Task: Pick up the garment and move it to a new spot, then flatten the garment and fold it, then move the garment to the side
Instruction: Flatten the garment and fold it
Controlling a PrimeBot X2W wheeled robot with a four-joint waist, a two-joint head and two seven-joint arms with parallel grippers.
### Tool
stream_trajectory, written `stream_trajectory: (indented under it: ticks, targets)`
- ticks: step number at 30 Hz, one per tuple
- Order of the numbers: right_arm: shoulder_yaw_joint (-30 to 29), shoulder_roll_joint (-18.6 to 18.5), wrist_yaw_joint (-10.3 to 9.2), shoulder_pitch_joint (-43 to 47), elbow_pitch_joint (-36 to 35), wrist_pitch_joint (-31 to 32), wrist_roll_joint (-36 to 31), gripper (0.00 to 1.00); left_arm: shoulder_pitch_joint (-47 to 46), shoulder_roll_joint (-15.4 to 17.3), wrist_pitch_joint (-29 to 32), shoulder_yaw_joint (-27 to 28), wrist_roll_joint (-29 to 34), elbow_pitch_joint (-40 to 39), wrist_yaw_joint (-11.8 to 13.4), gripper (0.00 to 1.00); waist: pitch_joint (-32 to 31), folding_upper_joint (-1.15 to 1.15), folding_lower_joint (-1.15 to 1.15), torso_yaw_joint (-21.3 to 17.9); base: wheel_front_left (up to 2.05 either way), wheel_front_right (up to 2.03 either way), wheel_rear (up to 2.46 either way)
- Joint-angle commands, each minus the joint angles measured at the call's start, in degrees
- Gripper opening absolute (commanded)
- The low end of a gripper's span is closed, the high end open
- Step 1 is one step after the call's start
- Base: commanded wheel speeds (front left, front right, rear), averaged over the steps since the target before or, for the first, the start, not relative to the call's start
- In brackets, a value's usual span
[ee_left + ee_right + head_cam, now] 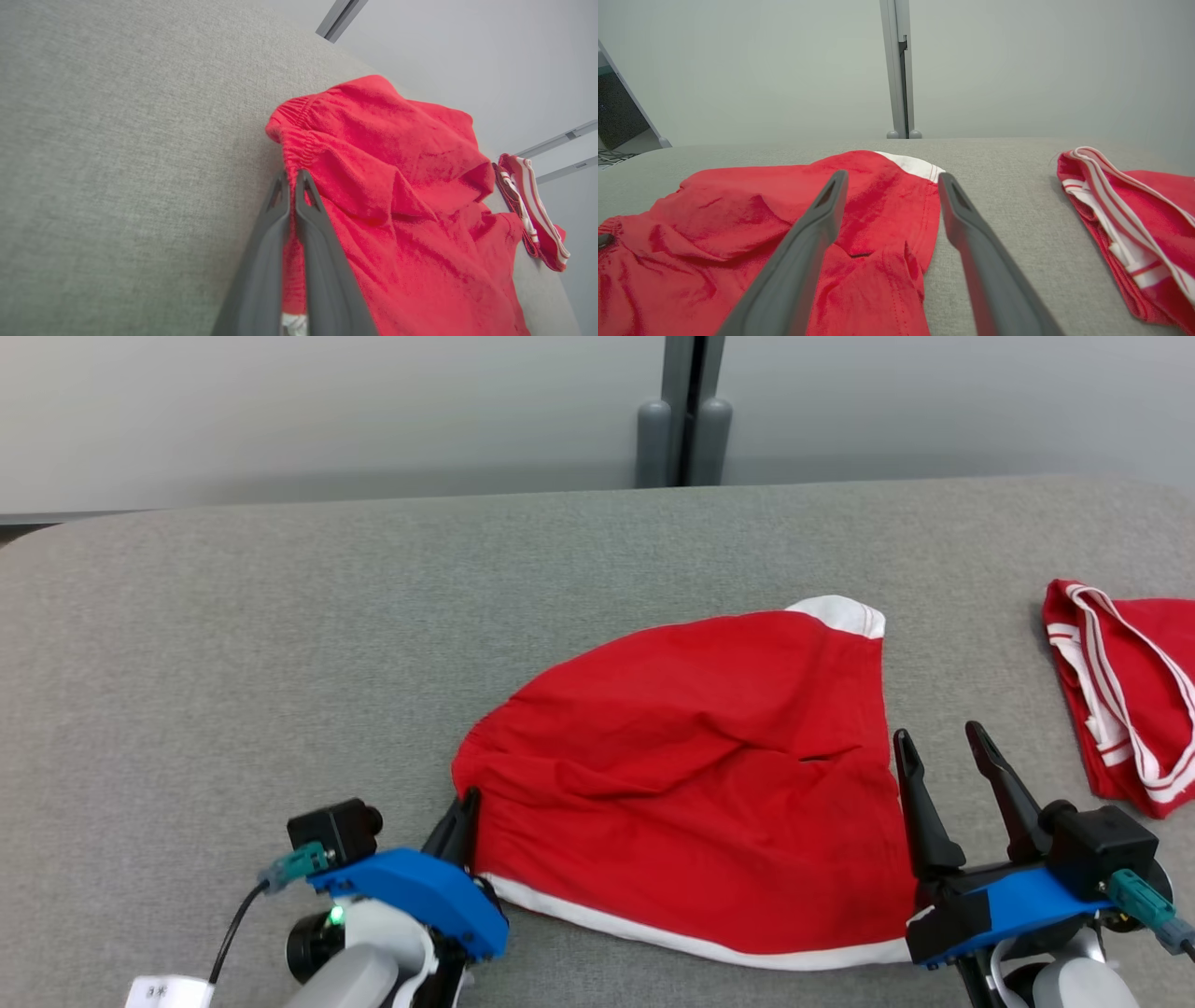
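Red white-trimmed fabric shorts (pixel 691 775) on the grey cloth desk (pixel 280 644): my left hand (pixel 470 800) clamps their waistband, my right hand (pixel 938 735) spread empty

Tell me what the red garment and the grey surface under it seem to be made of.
Red garment: probably soft, matte knit cloth; it creases and lies in loose folds. Grey surface: probably woven upholstery fabric, matte, with a fine speckled weave.

Second red garment (pixel 1130 709) cut off at right edge; garment (pixel 691 775) corner behind right gripper (pixel 936 735).
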Motion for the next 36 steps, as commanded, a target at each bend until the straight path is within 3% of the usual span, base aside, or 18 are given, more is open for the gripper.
stream_trajectory:
  ticks: [1,9,16,17,19,20,29,36]
  targets:
    - [0.03,-0.08,0.0,-0.59,-0.25,-0.01,-0.02,1.0,-2.52,-0.87,-0.31,0.42,0.32,2.62,0.06,0.0,0.35,0.0,0.0,-0.55,0.0,0.0,0.0]
    - [1.02,-0.08,0.0,-2.24,-0.03,-0.56,0.71,1.0,-11.48,-3.84,-3.79,2.18,1.74,17.58,-2.0,0.0,2.81,0.0,0.0,-3.39,0.0,0.0,0.0]
    - [0.46,-0.08,0.0,-2.68,0.85,-1.21,0.89,1.0,-14.9,-4.45,-6.46,3.54,3.21,23.66,-5.41,0.0,2.92,0.0,0.0,-3.71,0.0,0.0,0.0]
    - [0.48,-0.08,0.0,-2.7,0.99,-1.19,0.9,1.0,-15.0,-4.42,-6.7,3.47,3.73,24.11,-5.84,0.05,2.79,0.0,0.0,-3.65,0.0,0.0,0.0]
    - [0.65,-0.08,0.0,-2.78,1.11,-1.34,0.96,1.0,-14.94,-4.51,-7.05,3.76,3.97,24.93,-6.58,0.75,2.39,0.0,0.0,-3.4,0.0,0.0,0.0]
    - [0.67,-0.08,0.0,-2.73,1.2,-1.34,1.0,1.0,-14.69,-4.6,-7.15,3.81,4.1,25.26,-6.95,1.0,2.14,0.0,0.0,-3.25,0.0,0.0,0.0]
    - [-0.01,-0.07,0.0,-1.35,1.12,-0.86,0.74,1.0,-11.6,-4.42,-7.53,8.17,7.53,22.63,-9.09,1.0,-0.53,0.0,0.0,-0.86,0.0,0.0,0.0]
    - [-0.25,-0.08,0.0,-0.31,1.17,-0.41,1.23,1.0,-5.11,-3.16,-7.56,15.92,16.39,13.69,-10.62,1.0,-2.83,0.0,0.0,0.41,0.0,0.0,0.0]
